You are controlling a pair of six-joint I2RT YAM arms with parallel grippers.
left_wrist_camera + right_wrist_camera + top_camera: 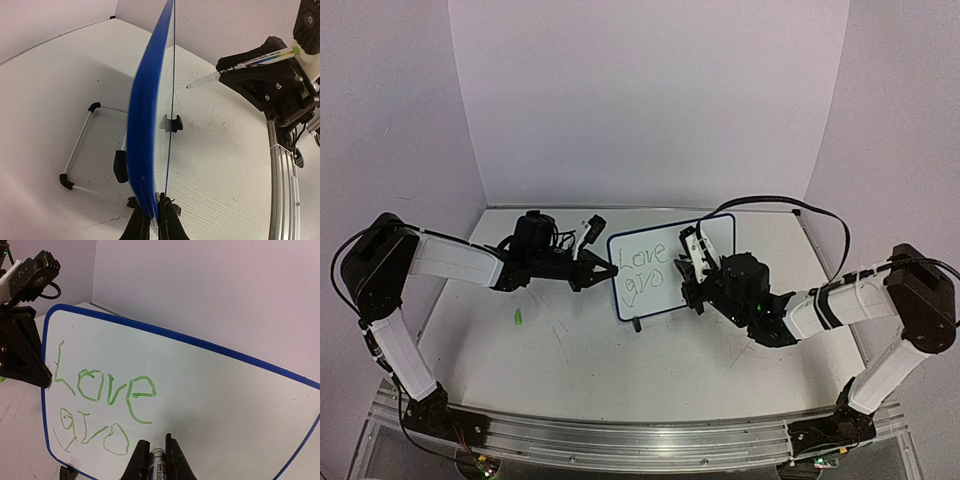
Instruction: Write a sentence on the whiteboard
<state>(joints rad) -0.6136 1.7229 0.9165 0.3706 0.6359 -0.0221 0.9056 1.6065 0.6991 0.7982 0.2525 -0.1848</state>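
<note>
We hold the board and the pen.
Our left claw [156, 215] is clamped on the upright whiteboard [225, 390] at its edge. Our right claw [156, 442] is clamped on a marker [157, 460], and the green sentence [107, 390], "Love gro", sits just up-left of its fingertips.

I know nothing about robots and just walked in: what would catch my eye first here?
A small whiteboard standing upright at centre, with green writing, "Love" and the start of a second line, on its face. The left gripper pinches its side edge, while the right gripper holds a marker pointed at the board.
</note>
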